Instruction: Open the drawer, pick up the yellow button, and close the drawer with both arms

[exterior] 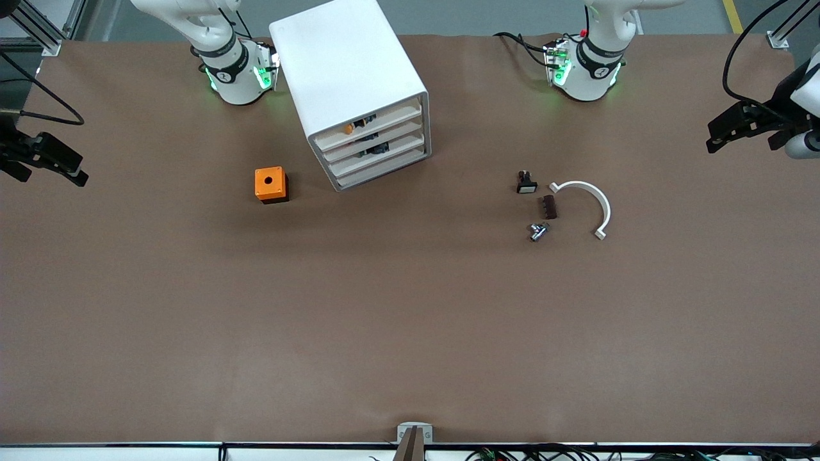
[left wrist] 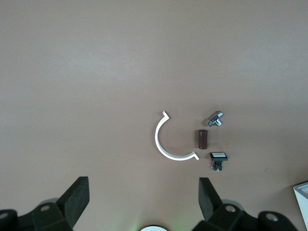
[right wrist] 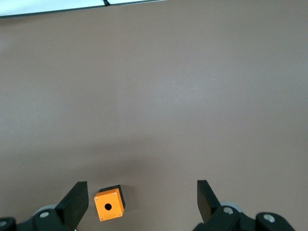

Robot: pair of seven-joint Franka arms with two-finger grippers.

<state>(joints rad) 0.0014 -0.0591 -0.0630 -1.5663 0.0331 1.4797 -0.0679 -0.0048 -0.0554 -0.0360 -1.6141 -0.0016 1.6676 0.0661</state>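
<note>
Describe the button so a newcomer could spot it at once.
Find the tall white cabinet standing between the two arm bases. Look into its highest drawer, which is shut. The button shows there as a tiny orange cap, far smaller than the orange cube on the table beside the cabinet.

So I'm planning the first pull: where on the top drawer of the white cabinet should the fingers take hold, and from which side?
Probably the front edge of the top drawer, approached from in front of the cabinet, whose face turns toward the front camera and the left arm's end. The drawer sits shut and shallow, so only that edge offers purchase. The button shows inside. Both grippers, left and right, wait open at the table's ends.
</note>
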